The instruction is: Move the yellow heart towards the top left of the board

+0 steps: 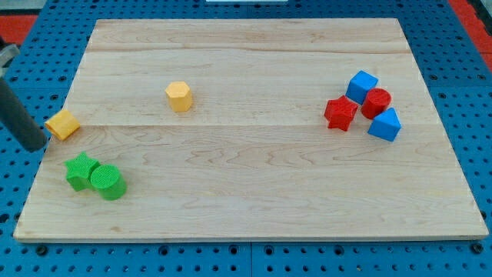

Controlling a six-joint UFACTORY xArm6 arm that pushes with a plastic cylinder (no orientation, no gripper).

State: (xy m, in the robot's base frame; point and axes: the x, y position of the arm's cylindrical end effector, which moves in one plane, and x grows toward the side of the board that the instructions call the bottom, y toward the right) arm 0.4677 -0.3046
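Observation:
A yellow block, which may be the heart though its shape is hard to make out, lies at the board's left edge, about halfway up. A second yellow block, roughly hexagonal, lies further right in the upper left part of the wooden board. My dark rod comes in from the view's left edge. My tip is just off the board's left edge, slightly left of and below the yellow edge block, very close to it.
A green star and a green cylinder touch each other at the lower left. At the right, a red star, blue cube, red cylinder and blue triangular block cluster together.

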